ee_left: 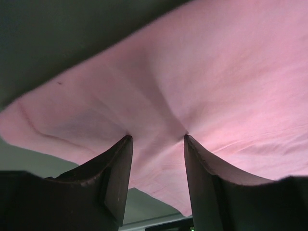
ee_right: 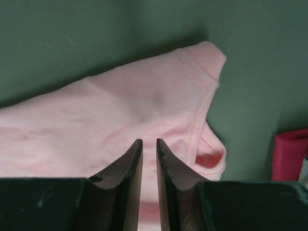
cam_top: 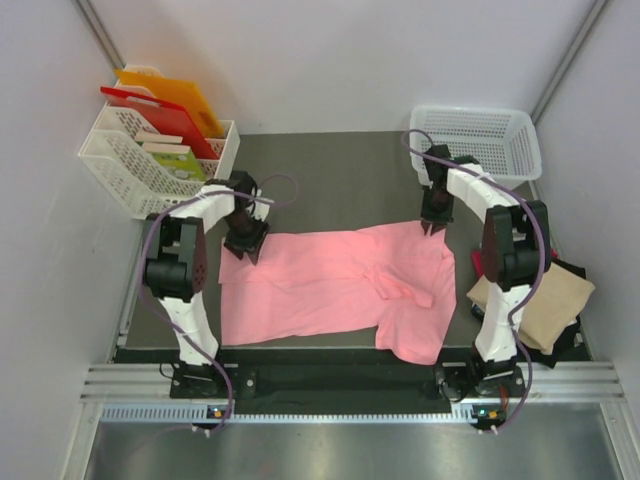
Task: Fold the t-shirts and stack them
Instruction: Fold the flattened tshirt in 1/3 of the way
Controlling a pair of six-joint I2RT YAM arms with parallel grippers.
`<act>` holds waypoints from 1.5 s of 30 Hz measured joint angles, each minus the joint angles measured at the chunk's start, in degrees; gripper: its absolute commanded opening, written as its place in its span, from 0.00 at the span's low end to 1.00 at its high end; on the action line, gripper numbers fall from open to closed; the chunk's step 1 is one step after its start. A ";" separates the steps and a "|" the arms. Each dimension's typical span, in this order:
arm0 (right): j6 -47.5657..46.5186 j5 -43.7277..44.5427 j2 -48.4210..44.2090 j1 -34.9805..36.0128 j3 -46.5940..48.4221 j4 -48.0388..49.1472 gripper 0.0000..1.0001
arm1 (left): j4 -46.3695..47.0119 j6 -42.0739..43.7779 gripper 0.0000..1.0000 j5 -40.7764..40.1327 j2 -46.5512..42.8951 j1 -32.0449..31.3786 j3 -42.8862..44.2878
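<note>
A salmon-pink t-shirt lies spread across the dark table, one sleeve folded in at the right. My left gripper is at its far left corner. In the left wrist view it is open, with both tips pressing on the pink t-shirt, which puckers between them. My right gripper is at the far right corner. In the right wrist view its jaws are closed to a narrow gap on the pink t-shirt near a hemmed sleeve. A tan t-shirt lies on a dark one at the right edge, with a red one beside them.
An empty white mesh basket stands at the back right. Another white basket at the back left holds red and orange boards. A metal rail runs along the near edge by the arm bases.
</note>
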 measured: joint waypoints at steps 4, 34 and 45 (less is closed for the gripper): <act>-0.04 -0.55 3.06 -0.02 0.92 -0.04 0.18 | 1.20 0.07 0.51 -1.42 -1.75 0.00 -5.18; -2.56 -1.84 11.54 -0.59 14.32 -0.90 0.37 | -8.09 2.16 0.47 -7.56 10.64 2.32 11.15; -5.27 1.70 0.70 4.81 13.62 2.08 0.40 | -6.73 3.52 0.47 -7.54 9.79 2.60 9.97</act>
